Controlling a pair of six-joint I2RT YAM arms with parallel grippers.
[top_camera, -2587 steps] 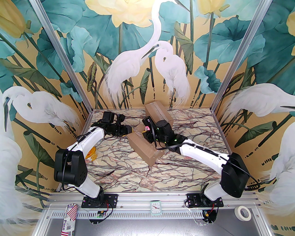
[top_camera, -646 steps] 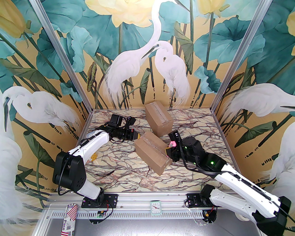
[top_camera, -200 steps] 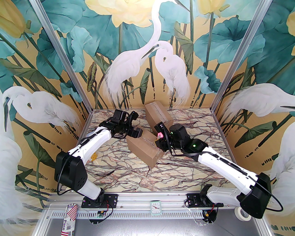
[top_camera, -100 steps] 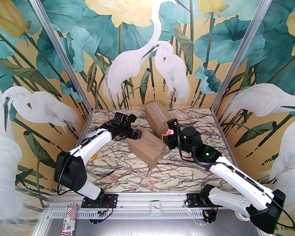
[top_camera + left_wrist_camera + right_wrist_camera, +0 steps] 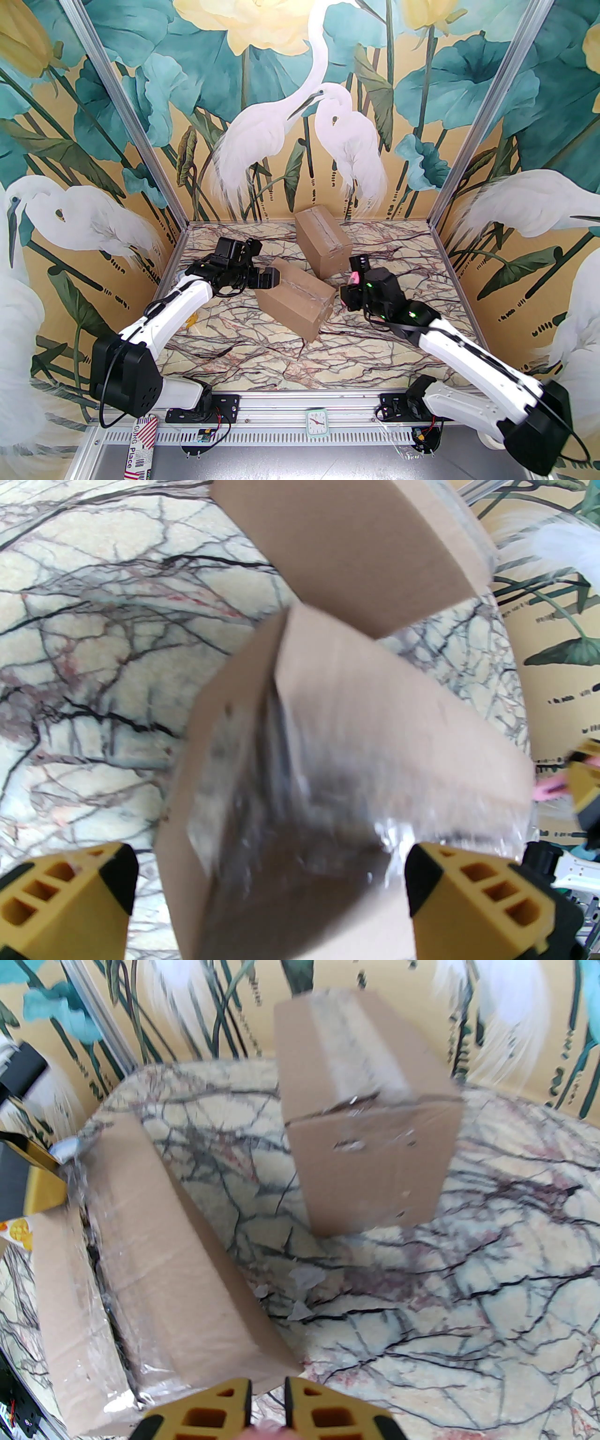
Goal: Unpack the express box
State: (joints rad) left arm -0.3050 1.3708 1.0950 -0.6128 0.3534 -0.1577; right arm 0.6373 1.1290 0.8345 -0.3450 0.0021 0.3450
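Right gripper (image 5: pixel 348 300) has backed off the taped box (image 5: pixel 294 303); left gripper (image 5: pixel 270 280) has slid to its left end.
Left jaws gape wide about that end; right jaws pinch narrowly on a pink tool (image 5: pixel 355 277). The box lies on the table (image 5: pixel 375 356), near a second box (image 5: pixel 323 241).

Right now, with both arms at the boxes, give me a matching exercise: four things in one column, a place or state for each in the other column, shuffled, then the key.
Things
1. left gripper
2. right gripper
3. near box
4. far box

Places or states
A. at the back, no gripper at it
B. open wide, straddling a box end
C. shut on a pink tool
D. in the middle, between the two grippers

Pairs: 1-B, 2-C, 3-D, 4-A
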